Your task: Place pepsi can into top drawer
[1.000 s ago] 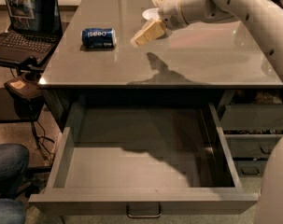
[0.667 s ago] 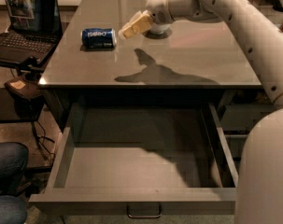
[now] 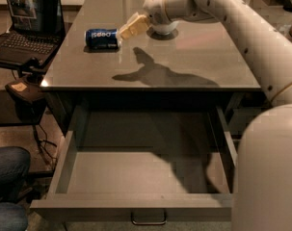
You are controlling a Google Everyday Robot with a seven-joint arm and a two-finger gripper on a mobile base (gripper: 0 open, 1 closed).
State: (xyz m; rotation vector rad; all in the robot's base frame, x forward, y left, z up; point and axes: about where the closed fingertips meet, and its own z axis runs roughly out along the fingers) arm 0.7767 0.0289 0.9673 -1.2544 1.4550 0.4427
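Note:
The pepsi can [image 3: 101,38] lies on its side on the grey counter [image 3: 184,57], toward the left, blue with white lettering. My gripper [image 3: 127,29] hangs just right of the can, its tips close to the can's right end, above the counter. The arm reaches in from the upper right. The top drawer [image 3: 140,177] stands pulled wide open below the counter's front edge, its inside bare, with a small metal loop handle [image 3: 148,220] on its front.
A white bowl [image 3: 164,28] sits on the counter behind the gripper, partly hidden by the arm. An open laptop [image 3: 21,28] stands on a side table at the left. Someone's knee in jeans [image 3: 6,177] shows at the lower left. My upper arm fills the lower right.
The gripper has swung left across the counter, from over the bowl area to right beside the can. The can and drawer have not moved.

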